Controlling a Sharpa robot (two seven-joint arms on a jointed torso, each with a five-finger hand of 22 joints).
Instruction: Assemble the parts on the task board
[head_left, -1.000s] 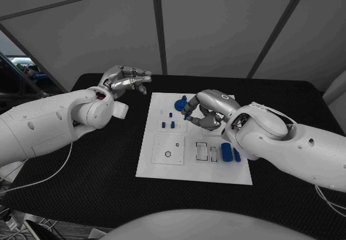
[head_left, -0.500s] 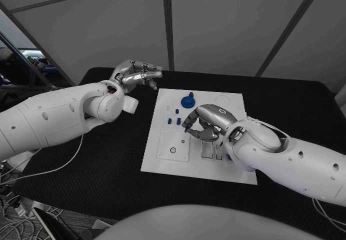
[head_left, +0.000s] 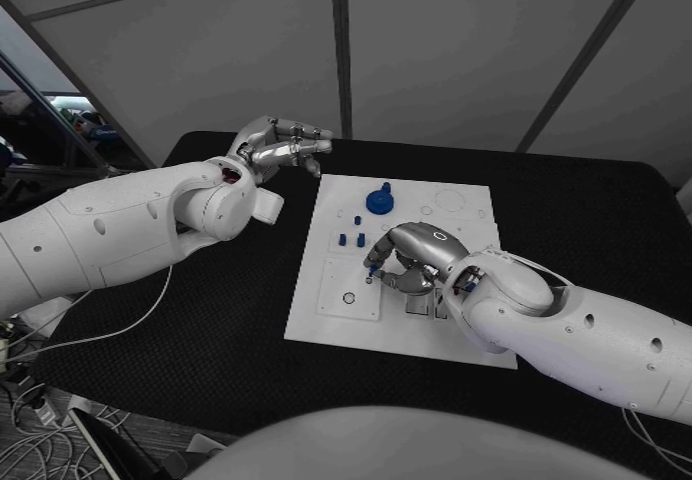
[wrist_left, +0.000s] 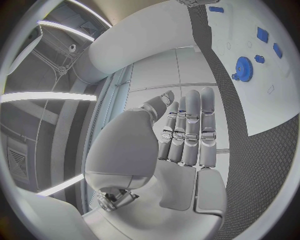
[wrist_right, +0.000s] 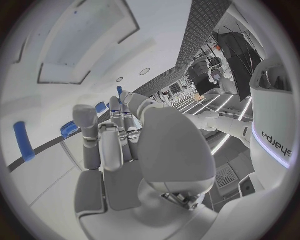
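Blue parts scattered on white task board (head_left: 462, 215), mid-bench (head_left: 159, 330); assembly unfinished.
Right hand (head_left: 404, 262) low over board centre, fingers (wrist_right: 103, 142) curled, contents cannot tell; risk of knocking small pegs (head_left: 349, 239) or mis-seating a part. Left hand (head_left: 281, 148) off board, fingers (wrist_left: 190, 130) straight, loosely together, empty. Blue gear (head_left: 378, 201) near far edge.
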